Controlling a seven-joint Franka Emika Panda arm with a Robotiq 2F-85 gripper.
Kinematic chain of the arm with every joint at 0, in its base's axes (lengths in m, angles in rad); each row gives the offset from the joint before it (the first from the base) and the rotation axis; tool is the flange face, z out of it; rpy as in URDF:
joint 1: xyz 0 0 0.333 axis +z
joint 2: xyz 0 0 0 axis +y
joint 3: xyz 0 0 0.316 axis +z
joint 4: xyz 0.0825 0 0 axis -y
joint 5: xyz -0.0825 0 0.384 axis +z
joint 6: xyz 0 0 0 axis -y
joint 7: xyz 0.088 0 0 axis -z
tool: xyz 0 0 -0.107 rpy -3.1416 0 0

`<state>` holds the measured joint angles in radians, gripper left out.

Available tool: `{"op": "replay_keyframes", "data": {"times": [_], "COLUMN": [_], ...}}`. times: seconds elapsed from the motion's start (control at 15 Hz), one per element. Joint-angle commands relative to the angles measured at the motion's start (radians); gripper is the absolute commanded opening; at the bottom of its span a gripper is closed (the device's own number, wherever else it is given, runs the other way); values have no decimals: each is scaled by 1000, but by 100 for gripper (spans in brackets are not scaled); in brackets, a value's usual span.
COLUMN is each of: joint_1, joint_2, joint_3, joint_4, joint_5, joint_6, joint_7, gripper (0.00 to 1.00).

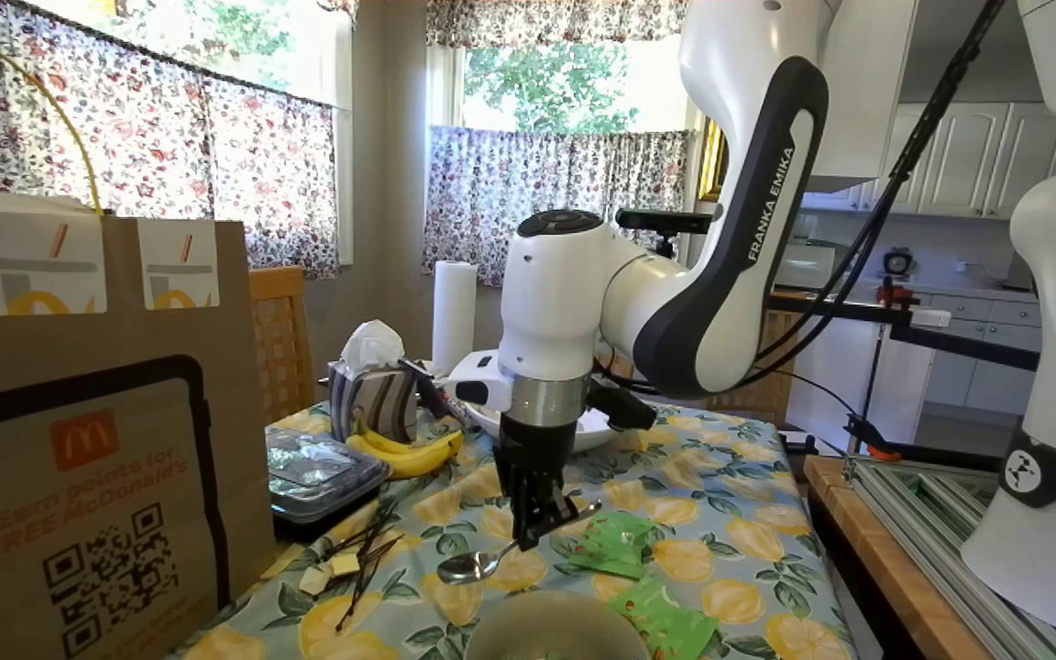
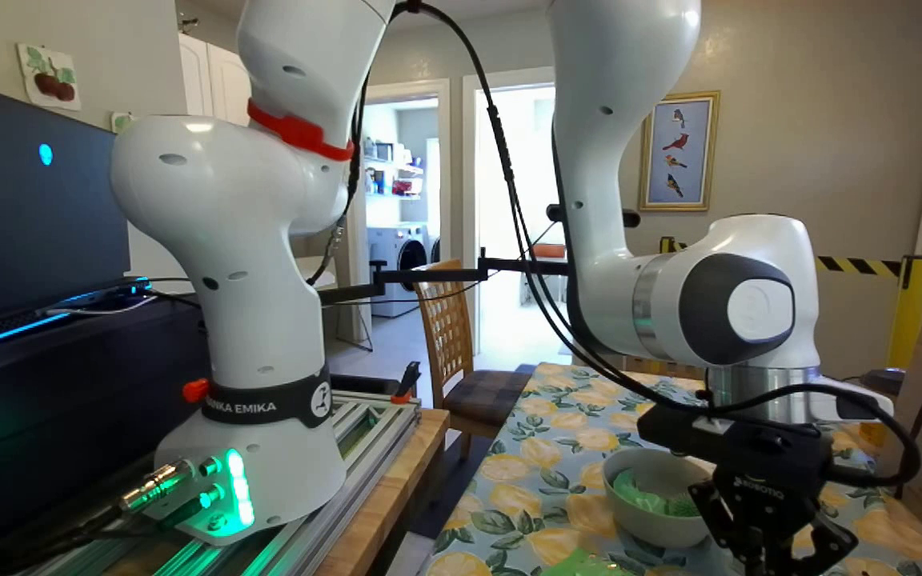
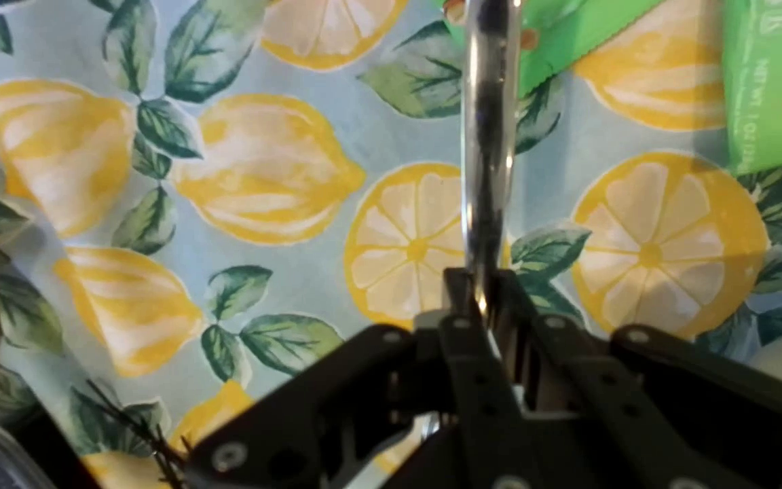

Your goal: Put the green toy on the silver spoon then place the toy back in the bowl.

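Okay, my jaws are clamped on the silver spoon [image 3: 489, 136] by its handle; I'd hold its head level for loading. Further out, green pieces [image 2: 651, 502] lie in the round white bowl [image 2: 657, 531], the toy perhaps among them.

On my lemon-print table [image 1: 707, 495] I see two bowls [image 1: 555, 628], bananas [image 1: 407, 454], packets [image 1: 615, 541], a tissue box [image 1: 377, 403], a tub [image 1: 322, 472], dark sticks [image 1: 366, 553], cubes [image 1: 343, 564] and a bag [image 1: 106, 431].

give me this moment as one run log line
jaws: shut on silver spoon, by handle | spoon head: nothing visible on it | green packets: on tablecloth | bananas: near tissue box
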<state>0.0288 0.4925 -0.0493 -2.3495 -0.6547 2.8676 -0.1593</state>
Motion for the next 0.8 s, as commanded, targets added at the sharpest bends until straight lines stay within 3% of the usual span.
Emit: {"op": "replay_keyframes", "data": {"times": [0.0,0.67,0.73], "joint_1": [-11,-15,-14], "joint_2": [39,99,102], "joint_3": [-3,2,3], "joint_4": [12,40,43], "joint_5": [51,154,166], "joint_6": [46,52,46], "joint_7": [-25,-75,-81], "gripper": [3,3,14]}}
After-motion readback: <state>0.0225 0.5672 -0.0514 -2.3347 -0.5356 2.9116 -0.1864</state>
